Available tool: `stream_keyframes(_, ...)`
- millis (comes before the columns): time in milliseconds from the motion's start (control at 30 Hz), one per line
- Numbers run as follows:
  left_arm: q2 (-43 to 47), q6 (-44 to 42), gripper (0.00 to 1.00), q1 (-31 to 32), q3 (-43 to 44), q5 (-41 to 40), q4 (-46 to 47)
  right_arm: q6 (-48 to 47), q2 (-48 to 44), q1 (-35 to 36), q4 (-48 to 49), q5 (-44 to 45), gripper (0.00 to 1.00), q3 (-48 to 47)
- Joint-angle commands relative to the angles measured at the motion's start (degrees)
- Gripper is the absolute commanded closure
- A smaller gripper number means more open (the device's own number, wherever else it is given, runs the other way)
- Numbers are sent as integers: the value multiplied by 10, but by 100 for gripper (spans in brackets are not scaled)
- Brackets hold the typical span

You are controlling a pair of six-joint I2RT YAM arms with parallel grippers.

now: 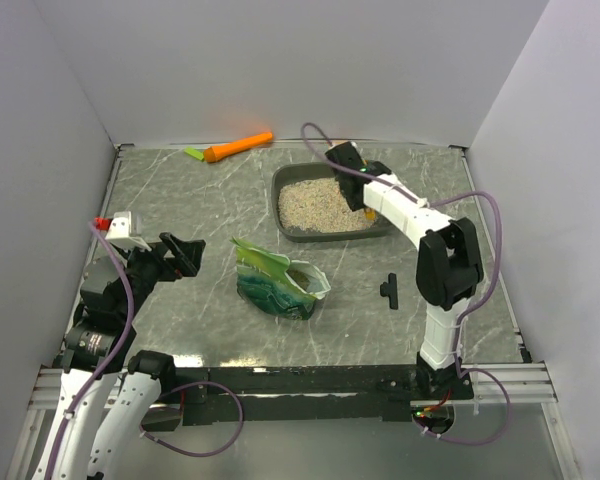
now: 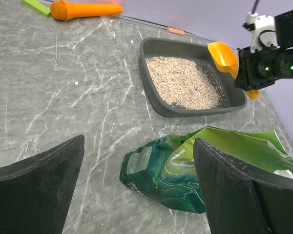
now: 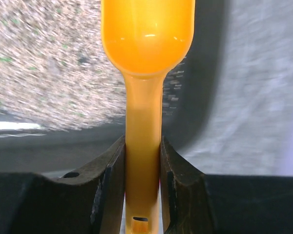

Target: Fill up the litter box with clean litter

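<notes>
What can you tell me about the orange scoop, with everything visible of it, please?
The orange scoop is glossy, smooth plastic: a rounded bowl, seemingly empty, on a narrow straight handle with a small slot near its end. The right tool clamps the handle between both fingers. It hangs tilted over the right side of the litter box, above the litter, apparently touching neither.

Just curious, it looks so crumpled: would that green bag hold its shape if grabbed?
Probably not: the green bag is creased and slumped, so it would likely sag. Its glossy film may be slippery. Its mouth gapes open, so any contents might spill.
</notes>
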State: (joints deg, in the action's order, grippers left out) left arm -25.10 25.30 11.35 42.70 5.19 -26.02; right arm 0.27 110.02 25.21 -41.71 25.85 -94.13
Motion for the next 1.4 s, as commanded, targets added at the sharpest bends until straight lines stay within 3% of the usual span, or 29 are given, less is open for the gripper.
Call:
stream_keyframes(0,7,4,3,2,1,3,9,-141,-19,66,-5,210,100,3)
stream_keyframes(67,8,4,3,2,0,4,10,-184,-16,91,45,297,100,31)
stream_keyframes(133,8,4,3,2,0,3,9,-279,-18,95,152,329,100,83)
stream_keyframes(200,11,5,3,2,0,2,9,-338,-16,95,187,358,100,104)
stream_keyframes(433,20,5,3,4,1,2,9,-384,-44,106,235,352,100,142)
stream_keyframes(500,22,5,3,4,-1,1,9,-364,-58,109,220,352,100,140)
stream_keyframes(667,15,5,3,5,5,-3,10,-174,-128,111,76,186,100,82)
stream_keyframes(767,4,7,3,5,23,-2,11,-129,-172,120,25,99,100,42)
stream_keyframes(1000,-50,15,3,5,144,69,-27,-156,-250,189,-83,-28,100,-60)
stream_keyframes(1167,-121,30,3,5,250,156,-91,-215,-299,265,-132,-48,100,-78)
stream_keyframes(1367,-166,38,3,5,319,268,-119,-261,-357,367,-173,-43,100,-53)
